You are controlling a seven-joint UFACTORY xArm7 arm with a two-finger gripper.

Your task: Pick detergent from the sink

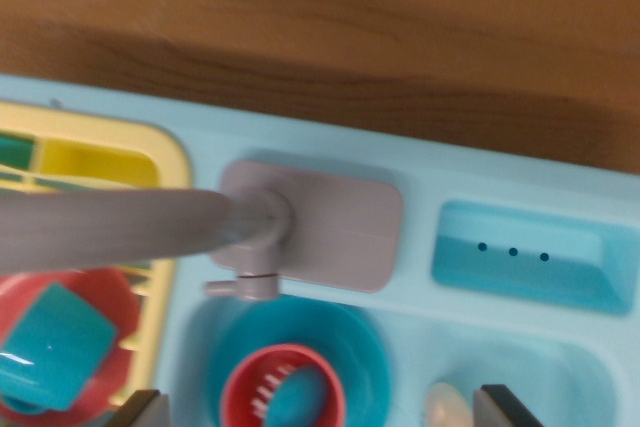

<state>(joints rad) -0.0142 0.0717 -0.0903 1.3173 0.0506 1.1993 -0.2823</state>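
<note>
Detergent is hard to pick out from here: the only candidate I can see is a pale rounded shape at the bottom edge, low in the sink's basin, cut off by the frame, and I cannot say for sure that it is the bottle. It sits just beside the dark fingertip on the wrist view's right. My pincer shows only two dark tips at the bottom corners, well apart, so it looks wide open with nothing between them.

I judge this as the approach step, not yet a grasp. Next I need to bring the camera down and toward the wrist view's right until that pale shape is centred between the tips and I can confirm what it is.

Around it, the light blue sink holds a blue bowl with a red cup inside. The grey faucet swings across to the wrist view's left over a yellow rack. A soap tray lies beyond, wooden counter behind. The bowl and faucet crowd the descent.
</note>
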